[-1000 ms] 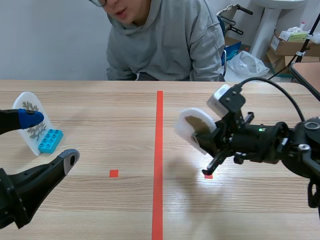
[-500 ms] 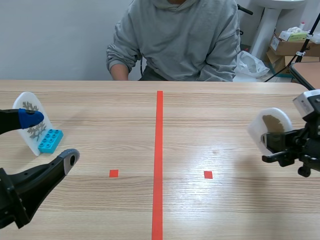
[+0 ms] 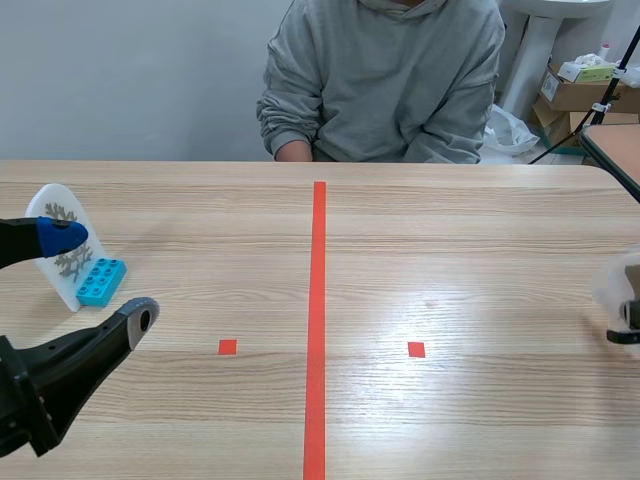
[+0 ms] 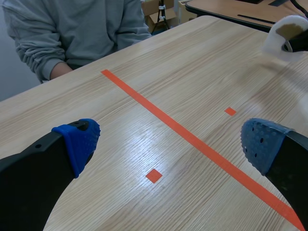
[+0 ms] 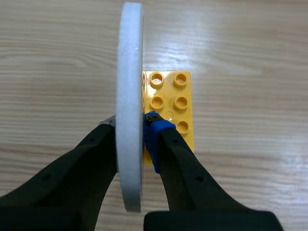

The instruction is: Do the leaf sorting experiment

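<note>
The right hand [image 5: 131, 126] pinches a white foam disc [image 5: 130, 57] edge-on between its two fingers, with a yellow brick [image 5: 175, 101] fixed to its side as a foot. Whether the brick already rests on the wooden counter cannot be told. The left hand [image 4: 171, 143] hangs wide apart and holds nothing. On the counter well below its fingers, another white disc bearing a leaf [image 3: 45, 205] stands upright in a blue brick [image 3: 102, 281]. A person in a grey hoodie [image 3: 385, 80] sits across the counter. The grip on the foam looks narrow and sits on one part of the rim, so the disc could twist or slip as it is set down. If it comes down tilted, it could topple once the fingers part. A sideways drift of the left hand would pass above the standing leaf disc, since its pads are so high. The only containers in sight are cardboard boxes [image 3: 580, 92] well behind the right hand, with a small carton [image 3: 585, 70] on top; their contents are hidden.
</note>
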Motion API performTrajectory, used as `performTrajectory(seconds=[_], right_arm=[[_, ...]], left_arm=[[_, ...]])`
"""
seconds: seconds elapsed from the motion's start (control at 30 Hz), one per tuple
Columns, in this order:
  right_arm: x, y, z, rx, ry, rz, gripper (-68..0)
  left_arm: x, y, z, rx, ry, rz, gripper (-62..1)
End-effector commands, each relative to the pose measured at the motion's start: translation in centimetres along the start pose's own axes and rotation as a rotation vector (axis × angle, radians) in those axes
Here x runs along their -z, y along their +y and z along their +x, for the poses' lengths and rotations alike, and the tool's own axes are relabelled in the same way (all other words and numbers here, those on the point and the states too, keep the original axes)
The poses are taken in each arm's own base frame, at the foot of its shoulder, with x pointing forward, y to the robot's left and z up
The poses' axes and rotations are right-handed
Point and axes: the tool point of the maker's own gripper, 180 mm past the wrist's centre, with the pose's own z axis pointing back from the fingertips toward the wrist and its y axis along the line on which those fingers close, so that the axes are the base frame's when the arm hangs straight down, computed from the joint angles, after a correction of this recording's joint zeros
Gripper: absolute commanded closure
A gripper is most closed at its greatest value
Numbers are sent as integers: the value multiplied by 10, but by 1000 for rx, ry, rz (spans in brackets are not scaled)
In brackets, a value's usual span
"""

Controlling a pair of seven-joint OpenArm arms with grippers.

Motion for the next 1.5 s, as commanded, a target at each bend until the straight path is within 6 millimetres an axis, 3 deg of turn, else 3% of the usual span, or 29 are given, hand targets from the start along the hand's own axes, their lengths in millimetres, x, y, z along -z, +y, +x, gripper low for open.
performTrajectory(seconds=[0.0,0.37,0.6,1.07,1.2,1.3,1.47], right_arm=[[3,-8,27,7,-62,-2,-7],[8,11,32,33,-65,97,-7],[10,8,16,62,-30,68,-80],[8,18,-15,115,12,47,-81],[7,16,-16,114,6,33,-86],[7,14,-16,116,6,27,-189],[7,14,-15,116,4,28,-481]], left_arm=[[2,-3,8,-12,-39,-5,-623],[2,-3,9,-22,-46,5,-623],[2,-3,9,-22,-46,5,-623],[2,-3,9,-20,-45,3,-623],[2,-3,9,-20,-45,3,-623],[2,-3,9,-20,-45,3,-623],[2,-3,9,-20,-44,3,-623]])
